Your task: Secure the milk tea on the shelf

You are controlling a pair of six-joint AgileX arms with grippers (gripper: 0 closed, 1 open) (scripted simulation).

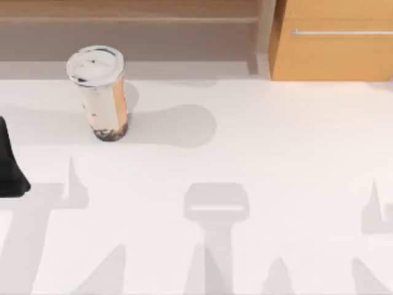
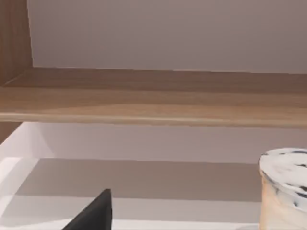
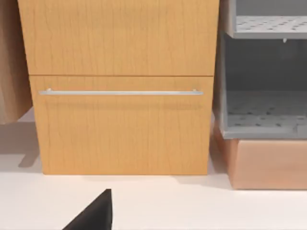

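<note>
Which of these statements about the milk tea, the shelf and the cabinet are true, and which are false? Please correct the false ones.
1. The milk tea stands upright on the white table. True.
2. The milk tea is already on the shelf. False: it stands on the table in front of the shelf.
3. The left tool holds the cup. False: it is apart from it, at the table's left edge.
4. The cabinet has a silver bar handle. True.

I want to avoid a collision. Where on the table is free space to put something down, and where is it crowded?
Free: the white table right of the milk tea, up to the cabinet, and the whole near side. The shelf ledge is bare too. Crowded: the left side, where the cup stands near the left gripper.
</note>
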